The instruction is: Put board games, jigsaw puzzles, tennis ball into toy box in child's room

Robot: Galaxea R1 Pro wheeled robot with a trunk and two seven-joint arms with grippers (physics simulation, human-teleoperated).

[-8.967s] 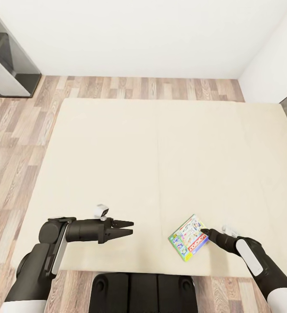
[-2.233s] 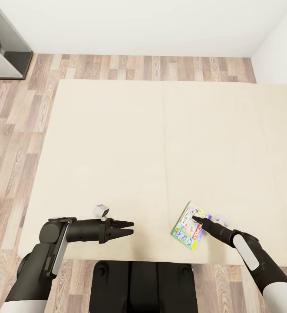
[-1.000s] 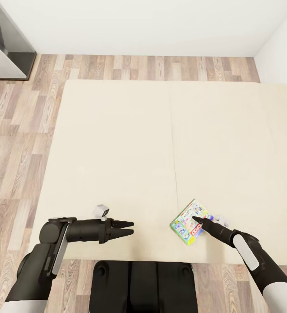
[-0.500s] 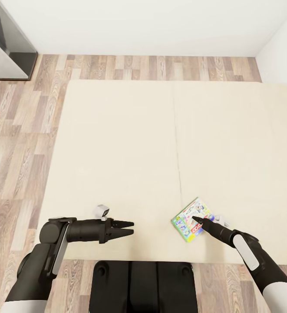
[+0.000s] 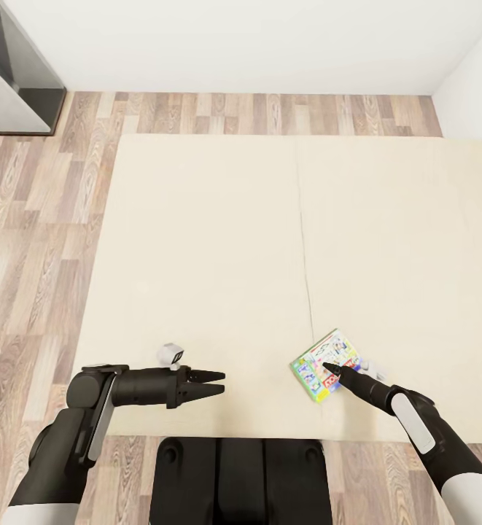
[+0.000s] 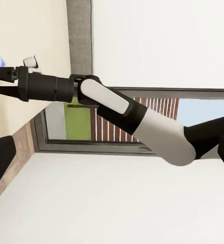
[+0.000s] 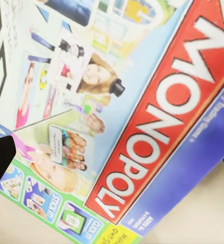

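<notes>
Pickup of the flat colourful printed board game (image 5: 325,365) is in hand; it lies near the front edge of the cream-mattressed bed (image 5: 211,240); the right gripper (image 5: 329,369) is over its lid; whether anything is gripped cannot be told; the left gripper (image 5: 219,383) is wide open, empty; next, an edge grasp is judged necessary.

Cream bed (image 5: 211,240); board game (image 7: 117,117) white, green, red banner.

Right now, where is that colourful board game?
In the head view the board game lies flat on the bed near its front edge, just right of the mattress seam, under the right gripper.
</notes>
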